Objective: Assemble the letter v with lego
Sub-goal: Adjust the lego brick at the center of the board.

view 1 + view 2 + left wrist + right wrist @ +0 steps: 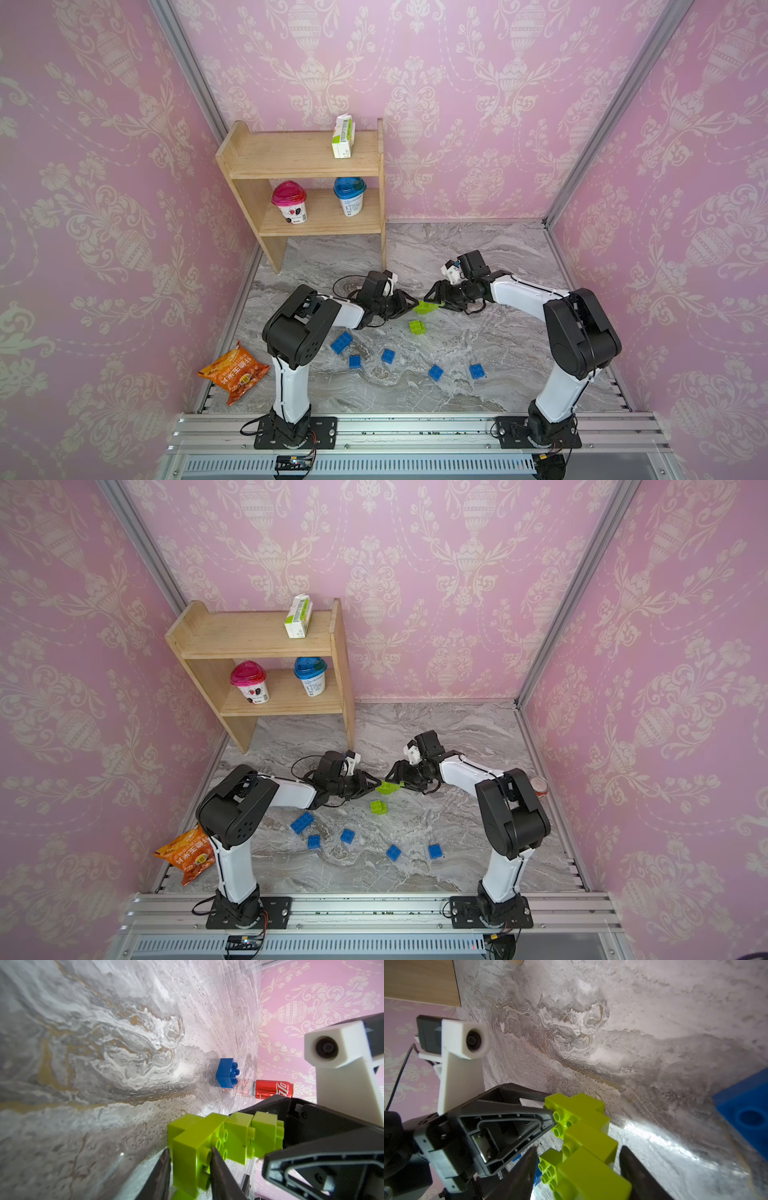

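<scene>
Five blue bricks (388, 355) lie near the green stack (424, 306).

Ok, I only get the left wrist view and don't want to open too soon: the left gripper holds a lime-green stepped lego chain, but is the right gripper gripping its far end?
Observer: Not clamped yet, by the right wrist view: the right gripper has its fingers either side of the lime-green stepped lego chain, with a gap beside one.
Operator: Any spare green pieces?
Observer: One loose lime-green brick lies on the grey marble tabletop, nearer the arm bases than the chain.
Operator: And blue ones? I see one.
Observer: Both top views show five blue lego bricks, all loose, one longer than the rest.
</scene>
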### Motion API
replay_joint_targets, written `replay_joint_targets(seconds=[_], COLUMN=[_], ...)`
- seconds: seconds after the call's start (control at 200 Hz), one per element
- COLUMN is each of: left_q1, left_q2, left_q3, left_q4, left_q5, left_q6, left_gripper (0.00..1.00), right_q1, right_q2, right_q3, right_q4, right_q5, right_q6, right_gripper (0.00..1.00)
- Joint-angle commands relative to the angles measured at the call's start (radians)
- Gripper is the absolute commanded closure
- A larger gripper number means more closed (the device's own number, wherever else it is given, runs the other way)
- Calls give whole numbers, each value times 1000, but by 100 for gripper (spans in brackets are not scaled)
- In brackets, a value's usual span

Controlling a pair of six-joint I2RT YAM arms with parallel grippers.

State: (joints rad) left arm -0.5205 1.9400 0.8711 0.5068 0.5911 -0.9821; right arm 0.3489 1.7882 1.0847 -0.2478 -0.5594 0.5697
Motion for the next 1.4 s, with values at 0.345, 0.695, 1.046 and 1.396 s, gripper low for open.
replay_joint_targets(seconds=[0.345,0.695,1.046,1.396], left_q1=[-7,-9,-8,-7], left_q2=[-4,-21,-86,-212], left_q3=[-8,-29,-43,-32], left_q4=[-48,-33,-62,-291], left_q5=[-48,-50,-47,-39], left_q6=[1,-6,40,263], left_gripper=[66,63,45,39], right_q1=[-4,-4,-3,2], right_q2=[34,42,41,21], right_q3=[-18,-30,-26,-10], right_q4=[28,46,32,-4], right_q5=[-14,-7,13,32], right_q6=[21,55,35,-3], right_gripper=[43,50,57,57])
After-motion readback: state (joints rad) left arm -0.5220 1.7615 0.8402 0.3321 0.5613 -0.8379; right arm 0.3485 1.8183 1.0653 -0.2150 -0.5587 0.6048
